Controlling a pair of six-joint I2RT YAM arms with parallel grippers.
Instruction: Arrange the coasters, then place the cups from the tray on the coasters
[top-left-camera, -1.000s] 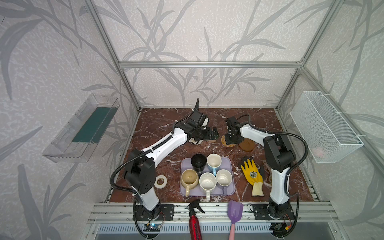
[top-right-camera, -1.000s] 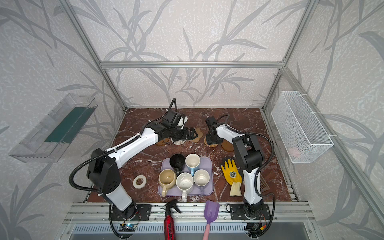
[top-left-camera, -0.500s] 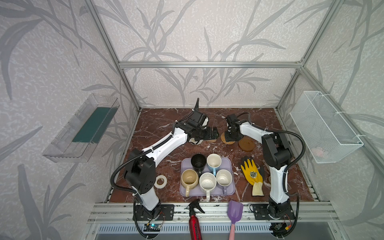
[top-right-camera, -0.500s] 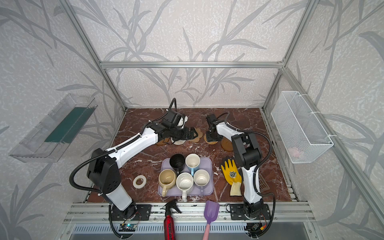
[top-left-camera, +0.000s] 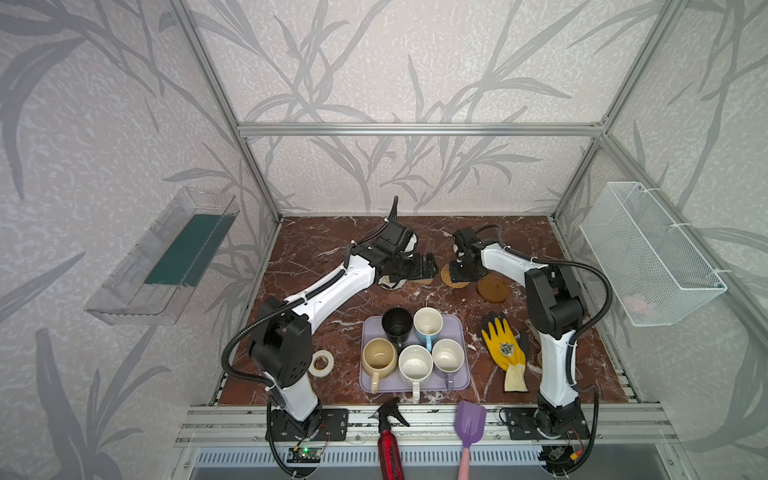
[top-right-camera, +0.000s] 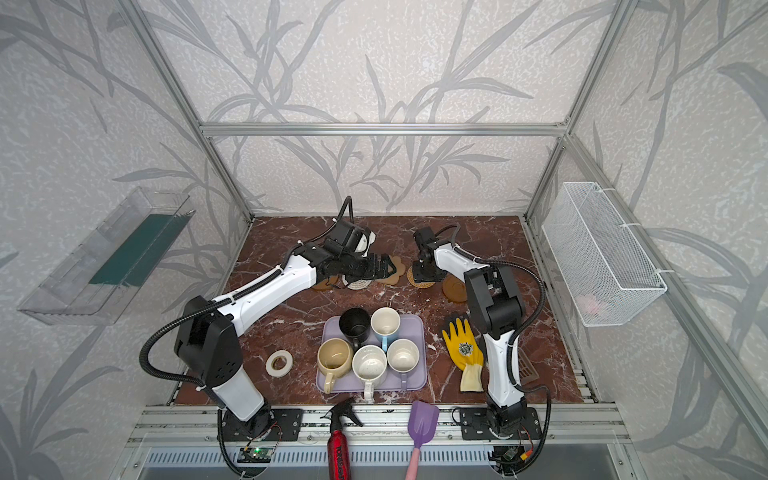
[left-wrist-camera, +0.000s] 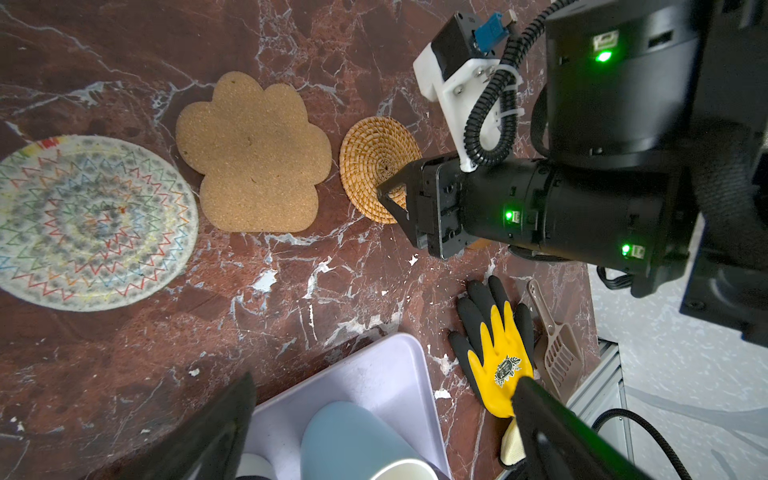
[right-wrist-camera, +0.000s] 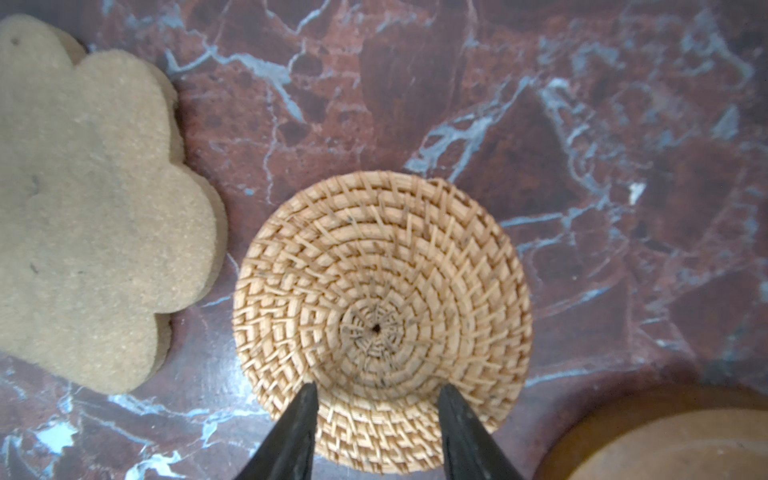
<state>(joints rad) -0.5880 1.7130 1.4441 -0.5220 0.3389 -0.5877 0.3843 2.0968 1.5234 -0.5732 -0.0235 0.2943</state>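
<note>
Five coasters lie in a row at the back: an amber disc (top-right-camera: 322, 286), a whitish woven round (left-wrist-camera: 91, 220), a tan flower-shaped one (left-wrist-camera: 253, 153), a golden rattan round (right-wrist-camera: 382, 291) and a second amber disc (top-left-camera: 493, 288). My right gripper (right-wrist-camera: 376, 395) points down over the rattan round, its fingers apart above the near part, which lies flat. My left gripper (top-left-camera: 424, 266) hangs wide open above the flower coaster, holding nothing. The lavender tray (top-left-camera: 459, 324) holds the black (top-left-camera: 397, 324), light blue (top-left-camera: 428, 324), beige (top-left-camera: 378, 357), speckled white (top-left-camera: 415, 363) and lavender-grey (top-left-camera: 448, 355) cups.
A white tape roll (top-left-camera: 322, 363) lies left of the tray. A yellow-and-black glove (top-left-camera: 503, 349) and a brown scoop (left-wrist-camera: 557, 353) lie on its right by the right arm. A red spray bottle (top-left-camera: 388, 440) and a purple scoop (top-left-camera: 469, 424) sit on the front rail.
The right gripper's fingers have spread slightly over the rattan round, and the right arm has shifted a little. The left arm has not moved.
</note>
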